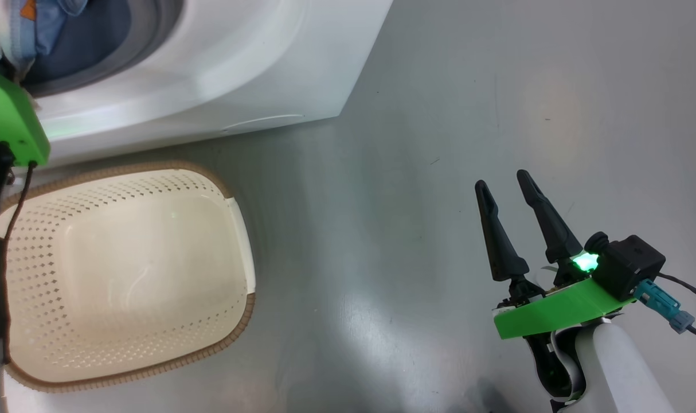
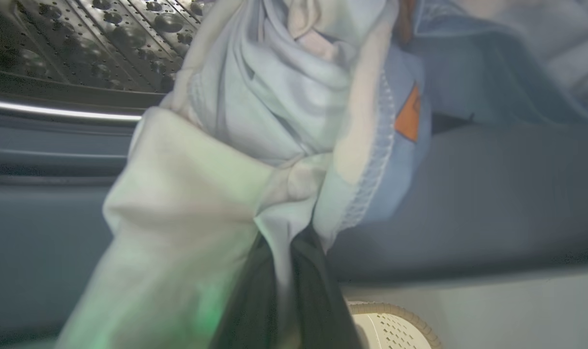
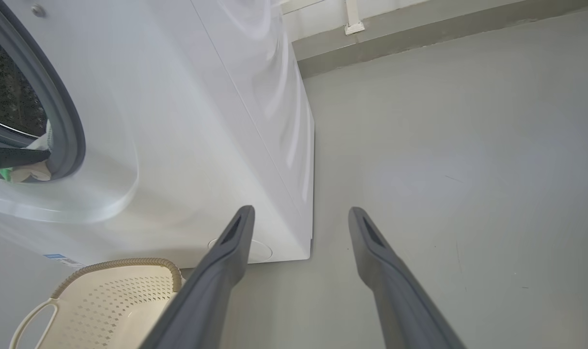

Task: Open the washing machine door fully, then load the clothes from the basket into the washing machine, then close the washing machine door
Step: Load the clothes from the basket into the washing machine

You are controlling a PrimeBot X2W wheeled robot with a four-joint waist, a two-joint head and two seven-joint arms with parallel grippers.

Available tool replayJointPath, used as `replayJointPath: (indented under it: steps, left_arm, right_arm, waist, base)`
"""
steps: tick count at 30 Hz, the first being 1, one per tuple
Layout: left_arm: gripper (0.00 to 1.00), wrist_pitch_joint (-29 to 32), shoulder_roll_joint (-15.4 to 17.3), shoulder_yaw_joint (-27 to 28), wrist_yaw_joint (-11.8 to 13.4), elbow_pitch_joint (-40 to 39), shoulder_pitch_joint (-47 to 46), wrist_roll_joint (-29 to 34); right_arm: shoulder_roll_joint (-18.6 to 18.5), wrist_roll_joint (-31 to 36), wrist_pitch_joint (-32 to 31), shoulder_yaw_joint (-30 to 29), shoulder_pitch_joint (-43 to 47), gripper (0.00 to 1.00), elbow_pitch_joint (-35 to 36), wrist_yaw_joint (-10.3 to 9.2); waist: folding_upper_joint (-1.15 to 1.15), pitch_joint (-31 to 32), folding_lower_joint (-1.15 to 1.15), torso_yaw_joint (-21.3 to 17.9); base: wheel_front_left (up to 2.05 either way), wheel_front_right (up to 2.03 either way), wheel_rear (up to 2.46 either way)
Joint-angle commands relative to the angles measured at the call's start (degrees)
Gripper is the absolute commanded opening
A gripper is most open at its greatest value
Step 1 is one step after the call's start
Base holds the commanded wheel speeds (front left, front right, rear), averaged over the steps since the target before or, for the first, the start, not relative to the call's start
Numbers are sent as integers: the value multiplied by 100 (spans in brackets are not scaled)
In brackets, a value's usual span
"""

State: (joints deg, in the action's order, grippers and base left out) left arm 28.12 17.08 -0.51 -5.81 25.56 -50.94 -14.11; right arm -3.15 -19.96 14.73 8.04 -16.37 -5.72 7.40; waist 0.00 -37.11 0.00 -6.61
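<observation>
The white washing machine (image 1: 210, 74) fills the upper left of the head view, its door out of view. Pale and light-blue clothes (image 2: 284, 97) hang over the grey-blue seal (image 2: 468, 194) at the mouth of the steel drum (image 2: 81, 39). My left gripper (image 2: 282, 242) is at that mouth, shut on a fold of the pale cloth, which drapes over its fingers. The cream basket (image 1: 242, 241) sits on the floor in front of the machine with nothing in it. My right gripper (image 1: 502, 179) hovers open over bare floor to the right, holding nothing.
Grey floor (image 1: 440, 115) stretches to the right of the machine and basket. A round lower flap (image 3: 260, 249) and a blue label (image 3: 56, 257) sit low on the machine's front. A wall with a skirting strip (image 3: 420, 34) runs behind.
</observation>
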Motion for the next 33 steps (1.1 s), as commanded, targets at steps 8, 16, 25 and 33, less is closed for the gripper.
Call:
replayJointPath:
  steps: [8,16,25,33]
  left_arm:
    - [0,-1546,157,-9,89,-6,-548,264]
    - [0,-2920,246,-113,-25,378,-1226,283]
    - [0,-3714,388,-294,-135,877,-1990,72]
    - [0,-4143,652,-546,-165,1185,-2729,-355]
  right_arm:
    - [27,-104,27,188,116,100,134,9]
    - [27,-170,27,248,67,100,173,9]
    - [27,-192,27,333,42,100,196,9]
    - [27,-296,27,511,12,100,215,9]
  waist:
    - [0,-114,0,-54]
    - [0,-318,0,-186]
    - [0,-648,0,-266]
    - [0,-1008,0,-450]
  base:
    - [0,0,0]
    - [0,0,0]
    - [0,0,0]
    - [0,0,0]
